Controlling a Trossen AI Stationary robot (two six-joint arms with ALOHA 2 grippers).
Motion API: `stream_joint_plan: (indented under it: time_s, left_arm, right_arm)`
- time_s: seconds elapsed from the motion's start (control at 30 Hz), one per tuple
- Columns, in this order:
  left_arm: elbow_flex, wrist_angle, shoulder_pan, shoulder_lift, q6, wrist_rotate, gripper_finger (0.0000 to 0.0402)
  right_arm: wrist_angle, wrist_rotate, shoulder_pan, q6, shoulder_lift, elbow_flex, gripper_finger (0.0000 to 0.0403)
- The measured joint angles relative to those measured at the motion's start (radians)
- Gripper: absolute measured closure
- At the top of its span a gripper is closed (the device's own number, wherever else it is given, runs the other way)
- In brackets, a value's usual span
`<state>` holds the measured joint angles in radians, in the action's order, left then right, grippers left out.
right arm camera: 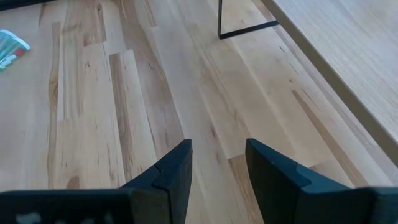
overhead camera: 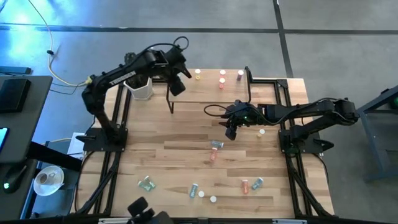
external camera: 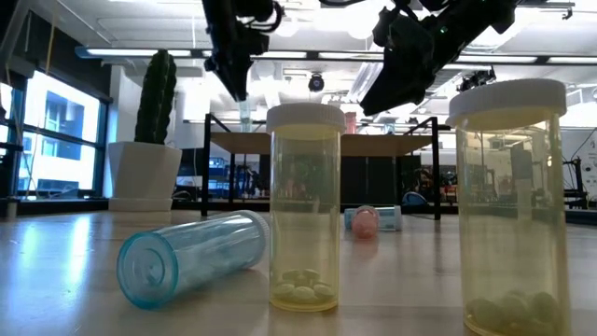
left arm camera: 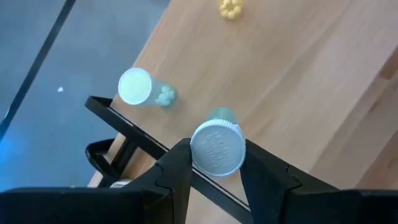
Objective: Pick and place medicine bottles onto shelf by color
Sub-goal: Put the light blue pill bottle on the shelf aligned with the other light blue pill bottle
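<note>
Left hand (left arm camera: 214, 163) clamps a white-capped teal bottle (left arm camera: 217, 144) above the shelf (overhead camera: 211, 87), its body largely hidden beneath the cap; right hand (right arm camera: 217, 163) hovers over the bare counter (right arm camera: 124, 112), partly open and empty; other bottles lie scattered, one (right arm camera: 11, 46) cut off at the frame edge

The surface (right arm camera: 124, 112) is pale wood planks with a smooth matt finish. The bottles (external camera: 305, 219) are clear glossy plastic; their white caps (left arm camera: 217, 148) look ribbed.
</note>
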<state>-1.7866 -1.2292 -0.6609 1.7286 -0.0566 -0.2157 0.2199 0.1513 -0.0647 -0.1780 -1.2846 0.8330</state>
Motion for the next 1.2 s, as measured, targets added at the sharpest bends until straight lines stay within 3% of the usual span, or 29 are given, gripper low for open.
stream_joint_plan:
  time_s: [0.37, 1.2]
  left_arm:
    - [0.000, -0.009, -0.009, 0.031, 0.000, -0.029, 0.0289]
    - [0.007, -0.008, -0.025, 0.078, 0.027, 0.021, 0.0289]
  right_arm:
    - [0.000, 0.000, 0.000, 0.000, 0.000, 0.000, 0.0261]
    - [0.001, -0.001, 0.000, -0.004, -0.001, 0.000, 0.0261]
